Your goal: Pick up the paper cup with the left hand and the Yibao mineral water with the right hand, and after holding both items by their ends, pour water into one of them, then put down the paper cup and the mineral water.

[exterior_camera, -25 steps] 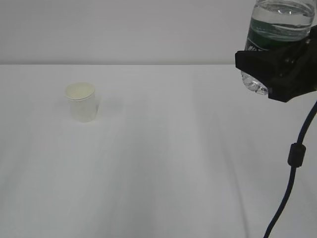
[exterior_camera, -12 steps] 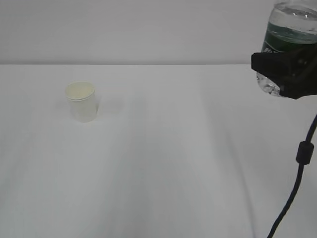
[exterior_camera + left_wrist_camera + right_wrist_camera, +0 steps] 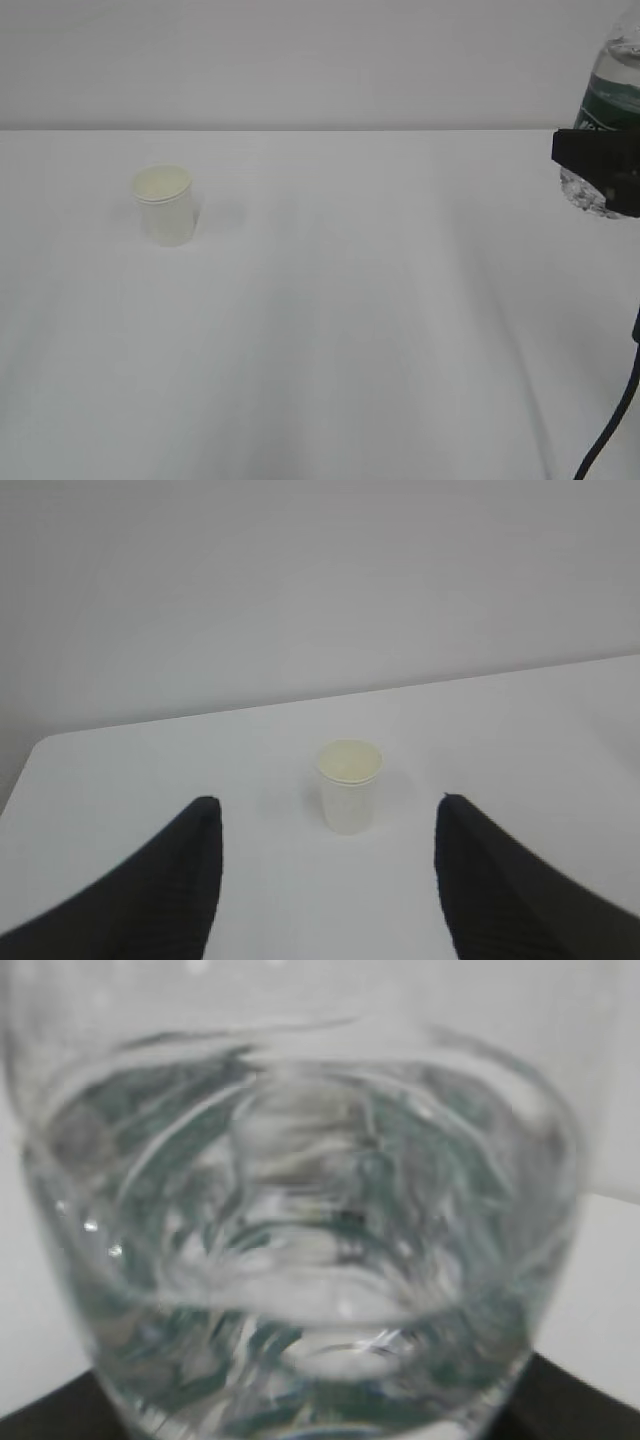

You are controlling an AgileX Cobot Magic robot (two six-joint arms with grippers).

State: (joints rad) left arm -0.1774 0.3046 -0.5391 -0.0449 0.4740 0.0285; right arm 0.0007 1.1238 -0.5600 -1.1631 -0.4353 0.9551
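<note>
Standing upright on the left part of the white table (image 3: 320, 350): the paper cup (image 3: 165, 205), mouth up, cream-white inside showing, nothing touching it. Casting a faint shadow to its right on the tabletop.

Appearing in the left wrist view: the same paper cup (image 3: 350, 785), centred between the two black fingers (image 3: 165, 890) of the left hand (image 3: 330, 880). Fingers standing spread wide, one at each lower corner of the view, both well apart from the cup. Gripping nothing. Cup sitting farther back on the table than the fingertips, near the table's far edge, with a plain grey wall behind.

Lying bare across the middle of the exterior view: white tabletop only, lightly creased.

Hanging at the far right edge of the exterior view, well above the table: the Yibao mineral water (image 3: 610, 90), partly cut off by the frame. Showing its dark green label band with white print above and its clear ribbed base below. Clamping around the lower body of the bottle: the right hand (image 3: 600, 175), black, pinching the bottle between its fingers. Trailing down from it at the lower right: a black cable (image 3: 610, 430).

Filling the right wrist view: the clear upper part of the bottle seen at close range, blurred, with green tints showing through the water. Fingers mostly hidden behind the bottle here; only dark corners visible at the bottom edge.
</note>
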